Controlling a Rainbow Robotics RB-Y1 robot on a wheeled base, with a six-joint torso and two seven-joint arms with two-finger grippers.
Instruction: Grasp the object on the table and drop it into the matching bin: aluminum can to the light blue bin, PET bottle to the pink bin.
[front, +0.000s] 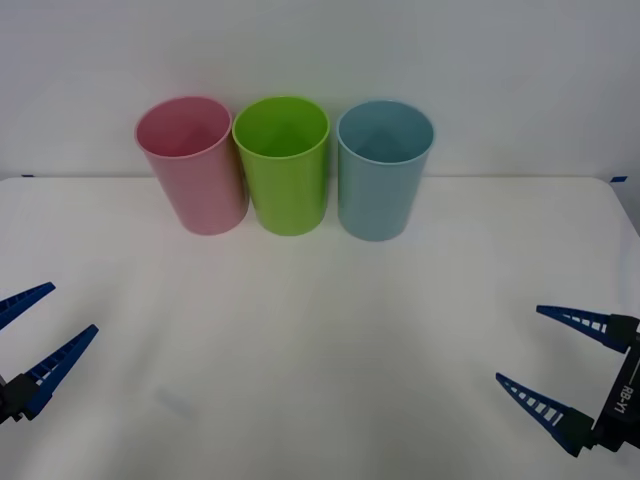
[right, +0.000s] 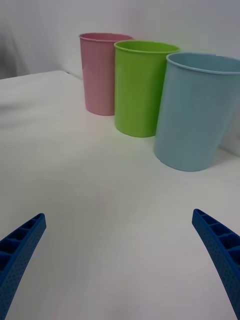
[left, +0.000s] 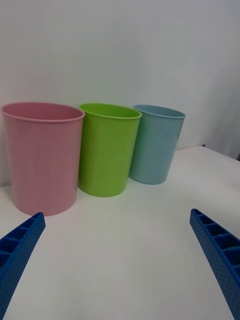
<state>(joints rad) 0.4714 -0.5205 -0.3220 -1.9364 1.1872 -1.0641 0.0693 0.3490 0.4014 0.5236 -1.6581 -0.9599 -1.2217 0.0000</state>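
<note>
Bins stand upright in a row at the far side of the plain white table (front: 320, 330), rims close together.
From the robot's left: tall tapered pink plastic bin (front: 192, 165), lime green plastic cup (front: 284, 165), light blue plastic bin (front: 383, 169). Left gripper (front: 36, 330) at the near left edge and right gripper (front: 545, 352) at the near right both have blue ribbed fingers spread wide, holding nothing. "RB-Y1" is printed on the right gripper's body.

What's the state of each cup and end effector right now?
Pink bin: upright, nothing visible inside.
Green cup: upright, nothing visible inside.
Light blue bin: upright, nothing visible inside.
Left end effector: open, holding nothing, near table edge.
Right end effector: open, holding nothing.
</note>
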